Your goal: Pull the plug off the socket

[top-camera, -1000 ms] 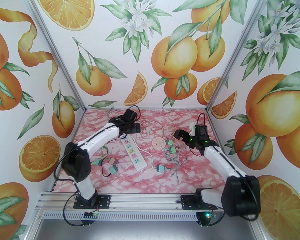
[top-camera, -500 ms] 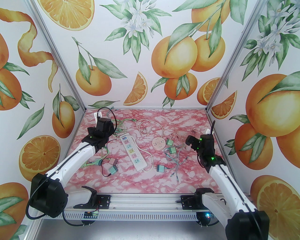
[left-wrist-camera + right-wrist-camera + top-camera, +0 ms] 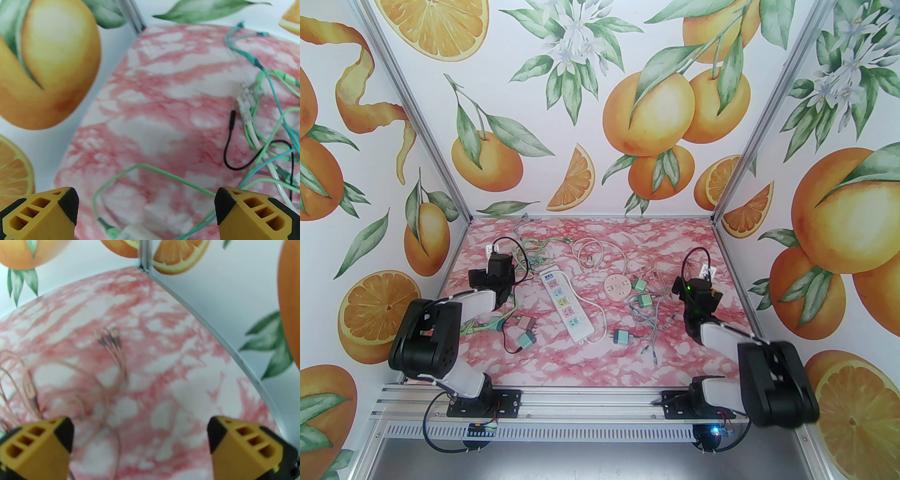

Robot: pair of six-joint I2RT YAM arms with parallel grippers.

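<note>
To the right of the left hand [image 3: 146, 206], the white power strip [image 3: 566, 307] lies flat on the pink-marbled desk [image 3: 562, 370], running from the far side toward the arm bases. That hand's yellow, black-tipped fingers [image 3: 68, 201] stand wide apart and hold nothing. A thin green wire [image 3: 164, 173] loops across the desk between them. Ahead and to its right lie a black wire [image 3: 228, 145] and a white connector [image 3: 245, 107] in a tangle of green leads. Behind this hand and to its right, short of the strip, a brownish plug [image 3: 527, 322] and a green plug [image 3: 526, 340] lie loose on the desk. The right hand [image 3: 140, 439] also has its fingers spread wide, empty, above bare desk near the right wall. Ahead and to its left lies a bundle of thin pinkish wires [image 3: 112, 361], blurred. Further to its left sits the round socket [image 3: 616, 287]. Two green plugs, one upper [image 3: 641, 284] and one lower [image 3: 646, 300], lie between the hand and that socket, just beside it. A fourth green plug [image 3: 621, 336] lies nearer the bases, close to the strip's near end. A white cord [image 3: 593, 253] coils beyond the round socket.
</note>
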